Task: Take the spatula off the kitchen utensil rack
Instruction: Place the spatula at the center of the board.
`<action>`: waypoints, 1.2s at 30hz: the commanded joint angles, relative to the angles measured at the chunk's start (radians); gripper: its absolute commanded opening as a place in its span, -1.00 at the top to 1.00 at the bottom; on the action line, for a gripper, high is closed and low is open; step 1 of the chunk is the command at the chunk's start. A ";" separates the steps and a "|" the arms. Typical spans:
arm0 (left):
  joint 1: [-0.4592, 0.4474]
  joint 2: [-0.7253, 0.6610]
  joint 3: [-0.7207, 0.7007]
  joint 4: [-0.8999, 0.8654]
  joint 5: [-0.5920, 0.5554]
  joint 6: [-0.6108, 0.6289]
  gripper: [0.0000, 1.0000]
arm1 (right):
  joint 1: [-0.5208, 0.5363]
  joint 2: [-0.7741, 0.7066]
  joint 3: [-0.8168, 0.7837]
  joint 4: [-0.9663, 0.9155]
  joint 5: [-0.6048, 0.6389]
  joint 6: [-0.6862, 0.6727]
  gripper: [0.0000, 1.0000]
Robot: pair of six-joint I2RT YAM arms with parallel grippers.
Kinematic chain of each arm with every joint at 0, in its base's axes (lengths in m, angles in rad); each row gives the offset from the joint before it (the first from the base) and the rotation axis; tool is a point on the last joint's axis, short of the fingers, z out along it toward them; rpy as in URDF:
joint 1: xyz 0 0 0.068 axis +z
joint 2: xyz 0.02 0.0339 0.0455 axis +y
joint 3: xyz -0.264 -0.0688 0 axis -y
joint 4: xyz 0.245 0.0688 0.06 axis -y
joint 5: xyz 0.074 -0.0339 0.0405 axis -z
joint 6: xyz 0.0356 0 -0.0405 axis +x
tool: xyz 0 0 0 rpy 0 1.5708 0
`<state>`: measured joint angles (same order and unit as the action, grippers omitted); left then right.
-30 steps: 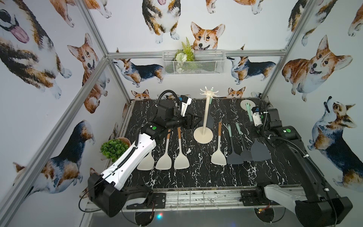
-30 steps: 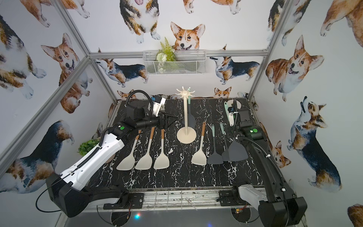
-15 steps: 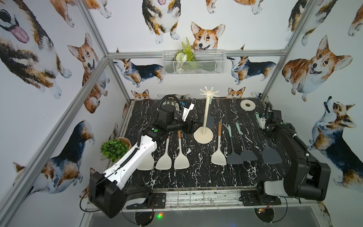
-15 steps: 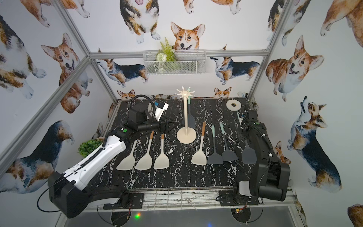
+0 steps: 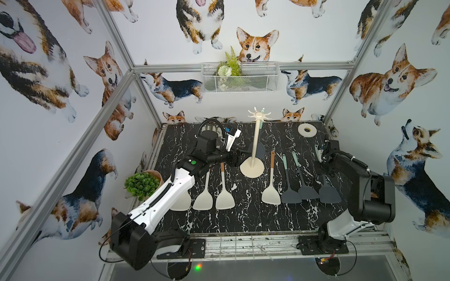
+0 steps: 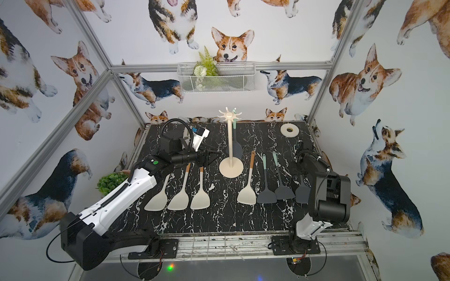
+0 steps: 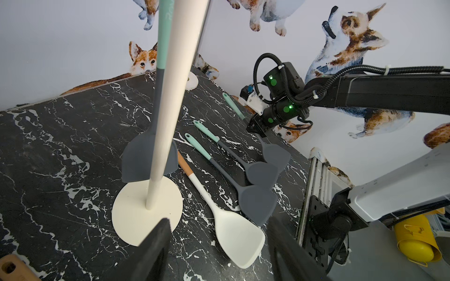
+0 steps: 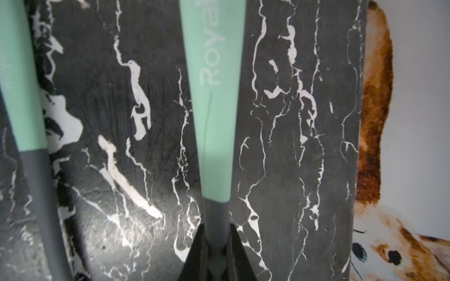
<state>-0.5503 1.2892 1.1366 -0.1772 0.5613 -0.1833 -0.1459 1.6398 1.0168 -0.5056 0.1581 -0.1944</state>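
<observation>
A smooth mint-handled spatula (image 8: 214, 121) is clamped at its slate-grey neck by the right gripper (image 8: 216, 227) and stretched along the black, white-veined table (image 8: 292, 146), its blade in view on the tabletop. A second spatula (image 7: 137, 160), matte grey-bladed, is hung on the cream rack (image 7: 168, 97), half hidden behind the round pole. The left gripper (image 7: 219, 222) is spread wide beside the disc base, with nothing gripped.

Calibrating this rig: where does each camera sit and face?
Top views: high in front, looking down toward the back wall and kitchen utensil rack; left arm and right arm show.
Left wrist: on the left arm, facing the rack's pole and right arm; open left hand in front.
Right wrist: on the right arm, looking down at the mint-handled spatula in the right hand.
Shared: both wrist views show that spatula.
</observation>
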 commanded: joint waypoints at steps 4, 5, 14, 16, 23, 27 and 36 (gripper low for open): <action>0.003 0.018 -0.007 0.048 0.007 0.001 -0.31 | 0.022 0.101 0.096 -0.051 -0.048 0.104 1.00; 0.003 0.022 -0.007 0.048 0.010 -0.001 -0.31 | 0.031 0.117 0.111 -0.062 -0.048 0.108 1.00; 0.009 0.031 -0.006 0.044 0.004 0.007 -0.32 | 0.043 0.201 0.168 -0.117 -0.031 0.120 0.95; 0.010 0.033 -0.006 0.042 0.003 0.008 -0.32 | 0.043 0.204 0.160 -0.116 -0.031 0.111 0.77; 0.011 0.043 -0.010 0.044 0.003 0.010 -0.32 | 0.045 0.191 0.150 -0.120 -0.053 0.098 0.20; 0.012 0.047 -0.012 0.050 0.003 0.003 -0.32 | 0.055 0.162 0.162 -0.133 -0.052 0.095 0.12; 0.038 0.032 0.038 0.025 -0.031 -0.059 -0.32 | 0.086 -0.024 0.217 -0.186 -0.073 0.129 0.12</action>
<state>-0.5186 1.3327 1.1515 -0.1558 0.5510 -0.2108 -0.0711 1.6772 1.2255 -0.6640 0.1112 -0.0826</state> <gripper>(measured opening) 0.660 0.443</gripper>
